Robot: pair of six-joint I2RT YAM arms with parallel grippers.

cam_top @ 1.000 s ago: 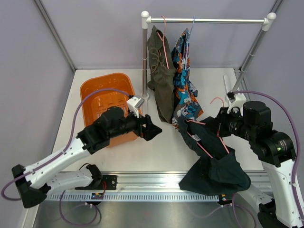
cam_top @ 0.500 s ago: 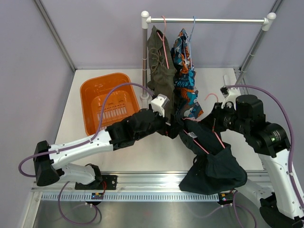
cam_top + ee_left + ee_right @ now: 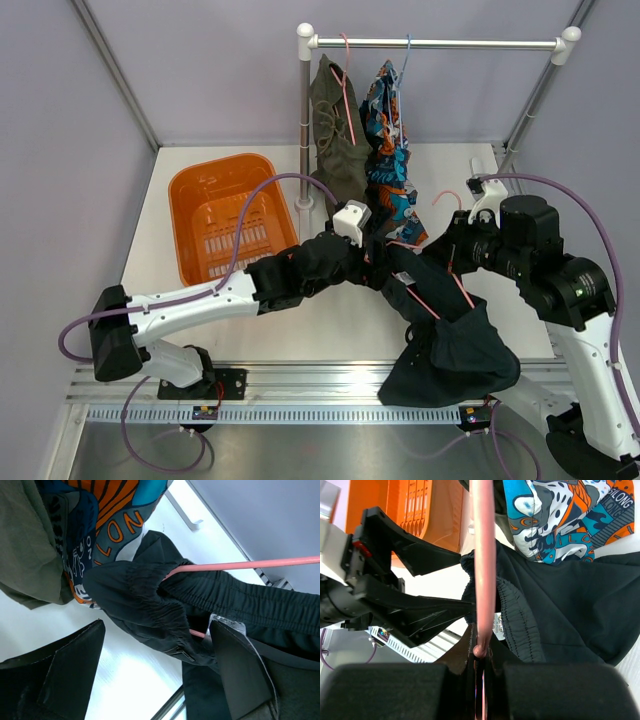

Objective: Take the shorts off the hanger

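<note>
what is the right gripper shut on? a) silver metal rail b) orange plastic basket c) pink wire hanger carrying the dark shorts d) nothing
c: the right wrist view shows the right gripper closed around the pink wire hanger, with the dark shorts draped on it.

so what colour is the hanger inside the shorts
The hanger is pink, clearest in the left wrist view.

From above, you can't see the jaws of the left gripper against the dark shorts. The left wrist view cuts the pink hanger at its right edge, and its lower bar is mostly buried in the waistband. The right wrist view blurs it, and the right gripper is only black blocks cropped below.
</note>
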